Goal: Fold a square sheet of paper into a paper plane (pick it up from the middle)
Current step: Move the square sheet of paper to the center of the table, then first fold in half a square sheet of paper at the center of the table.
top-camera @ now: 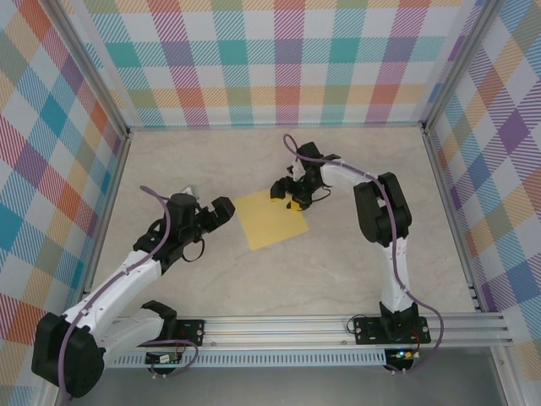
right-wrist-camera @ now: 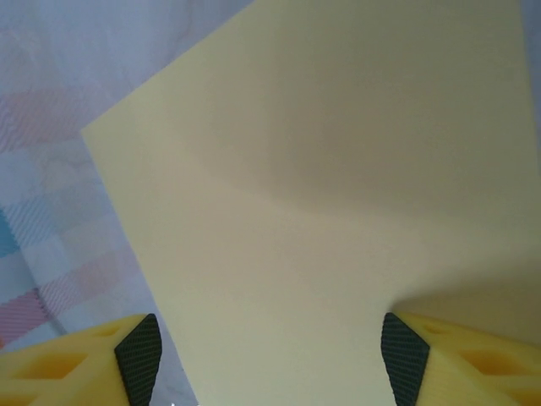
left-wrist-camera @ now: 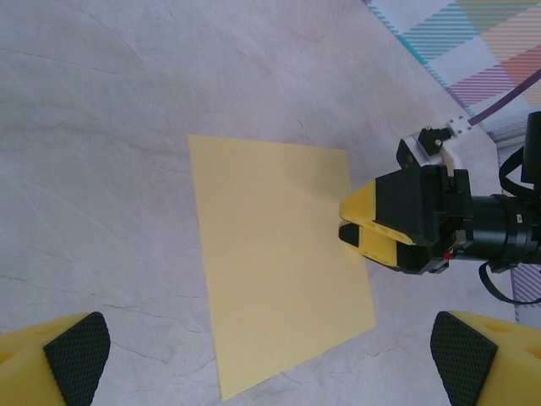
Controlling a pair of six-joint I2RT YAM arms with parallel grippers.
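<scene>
Nearest, left fingers [left-wrist-camera: 76, 351] spread full wide, gripping nothing, hanging above the table [left-wrist-camera: 101, 127], near edge of the sheet of paper [left-wrist-camera: 270, 254] lying ahead in the gap between them. Probably kept wide and clear in order to pin or take that near side upon a lift of the right one.

Ahead of those fingers, yellow sheet flat on the table, square, unfolded, no crease to be seen; no plane begun.

Beyond, at the sheet's right edge, right fingers [left-wrist-camera: 365, 207] brought in low and tilted down, tips over the sheet past that edge about halfway along. Partly drawn together yet parted, pads well apart in the right wrist view, paper spreading out ahead across the gap. Nothing pinched, as far as can be told. Likely aimed at mid-edge for an even lift, no swinging from a corner.

Past the right fingers, checked wall [left-wrist-camera: 473, 51].
</scene>
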